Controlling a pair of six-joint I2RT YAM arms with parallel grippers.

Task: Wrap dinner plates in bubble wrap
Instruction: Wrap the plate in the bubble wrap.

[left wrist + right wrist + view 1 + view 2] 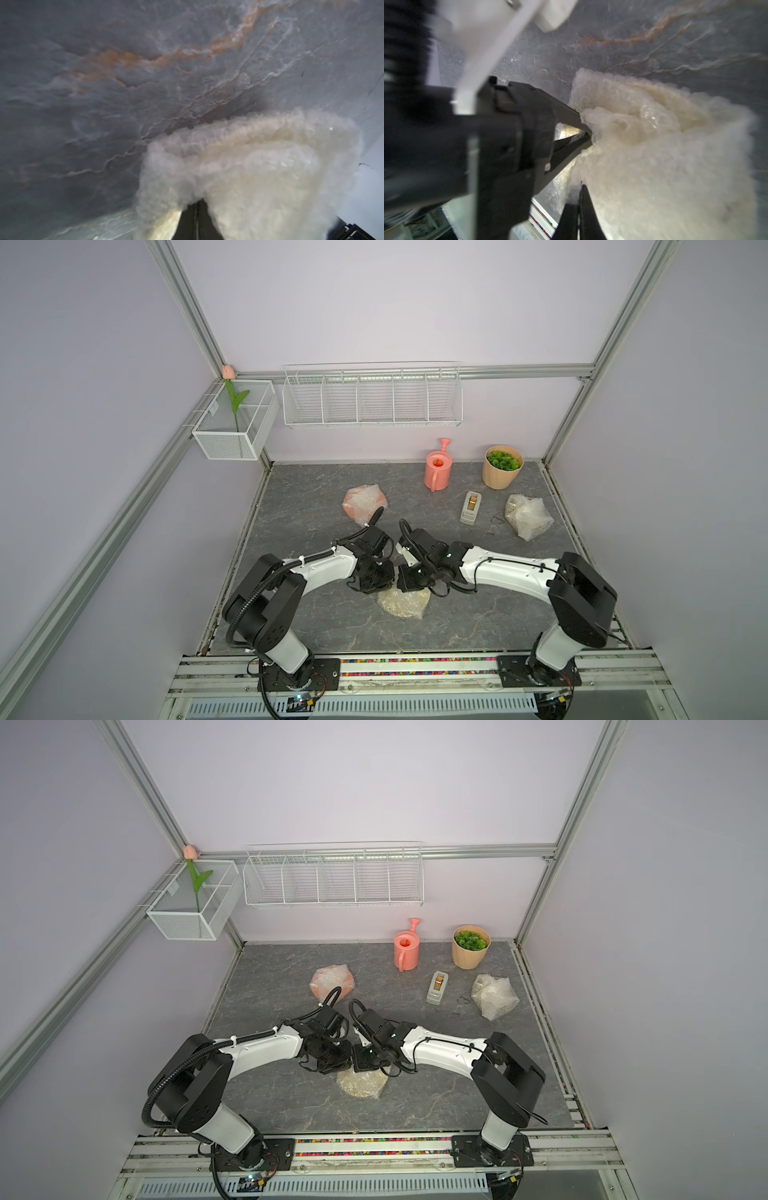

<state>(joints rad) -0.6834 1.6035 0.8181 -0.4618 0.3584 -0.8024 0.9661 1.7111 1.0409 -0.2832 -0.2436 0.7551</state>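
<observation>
**Top views.**
- Table (316,614): grey slab with a stone pattern and pale veins.
- Left gripper (376,584) and right gripper (409,581): they meet tip to tip. The fingers are hidden under black wrist housings, so their opening is unreadable here.
- Yellowish bundle (402,605) (360,1085): crumpled and lies directly under the fingers. Its far half is covered by the grippers, and what it wraps cannot be made out.
- Orange bundle (365,504): lies beyond the fingers on the left-arm side. An orange plate (352,511) shows through the clear film, partly crossed by a cable.
- Pale bundle (528,516): lies well beyond the fingers on the right-arm side. Its contents are indistinct.
- Tape dispenser (471,508), pink watering can (438,470) and plant pot (502,466): the dispenser is about level with the pale bundle, the other two stand farther off still.

**Left wrist view (blurred).**
- Only the dark tips of the left gripper (198,202) show, cut off by the frame edge.
- The tips are pressed together, and bubble wrap (249,166) bulges on both sides of them.
- The wrap is whitish-cream and finely bubbled, and it is folded in soft rolls.

**Right wrist view (soft focus).**
- Left gripper (588,133): black tapered fingers (571,116), closed to a point on a raised fold of the wrap.
- Right gripper (581,188): the fingers lie together with no gap, tips against the edge of the wrap.
- It cannot be told whether a fold is caught between the right gripper's fingers.
</observation>
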